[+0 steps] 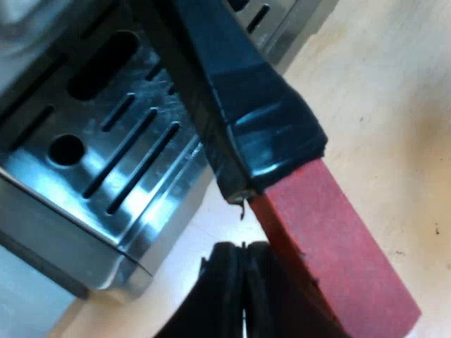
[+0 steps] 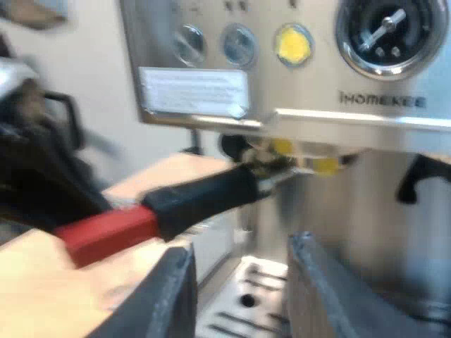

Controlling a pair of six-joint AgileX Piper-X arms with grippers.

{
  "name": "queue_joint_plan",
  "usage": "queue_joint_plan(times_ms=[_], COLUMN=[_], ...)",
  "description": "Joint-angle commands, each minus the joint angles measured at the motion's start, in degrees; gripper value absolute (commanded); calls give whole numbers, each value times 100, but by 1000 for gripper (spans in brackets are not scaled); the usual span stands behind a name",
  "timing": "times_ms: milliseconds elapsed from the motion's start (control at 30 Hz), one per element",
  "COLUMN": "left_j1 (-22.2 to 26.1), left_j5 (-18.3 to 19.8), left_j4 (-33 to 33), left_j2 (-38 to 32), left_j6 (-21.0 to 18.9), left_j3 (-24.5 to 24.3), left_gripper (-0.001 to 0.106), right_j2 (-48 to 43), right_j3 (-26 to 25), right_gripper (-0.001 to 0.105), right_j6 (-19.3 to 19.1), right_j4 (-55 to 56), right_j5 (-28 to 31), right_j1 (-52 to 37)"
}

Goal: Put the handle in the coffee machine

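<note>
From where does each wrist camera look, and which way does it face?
Left wrist view: on the left arm, looking down at the handle and its red end above the slotted drip tray; the left gripper, fingers together, lies beside the red end.
Right wrist view: on the right arm, facing the espresso machine front; the right gripper, fingers apart, is before the drip tray.
Both show the handle, red end and drip tray.

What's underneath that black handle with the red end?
Under the handle lies the slotted metal drip tray. Under its red end is the pale table. The strip of tray directly beneath the handle is covered by it.
</note>
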Motion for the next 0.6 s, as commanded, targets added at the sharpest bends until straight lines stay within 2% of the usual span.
queue_joint_plan(times_ms=[33,100,200,267,333,433,533,600], left_j1=[-282,-368,-504,-609,-746,-898,-1035,-1123], left_j5=[198,110,102,49,-144,-279,-307,-387], left_j4=[38,31,49,49,25,-72,-107,-131], left_j2=[-44,-60,-138,-212,-305,-368,-366,-366], left_j6=[-338,-451,-789,-1021,-1160,-1426,-1664,-1683], left_j3=[11,11,11,11,11,11,11,11], left_gripper=[0,0,0,0,0,0,0,0], right_j2=[-595,-934,-1482,-1750,-2063,-2296,-2389,-2417], right_j3=[1,1,1,1,-61,-171,-253,-348], right_gripper=[35,35,35,39,51,62,63,63], right_j6=[626,882,903,955,1140,1181,1181,1181], right_j4=[1292,1950,2810,3308,3894,4427,4705,4869], right_j5=[-340,-544,-620,-797,-857,-850,-720,-606], right_j1=[45,44,44,44,44,44,44,28])
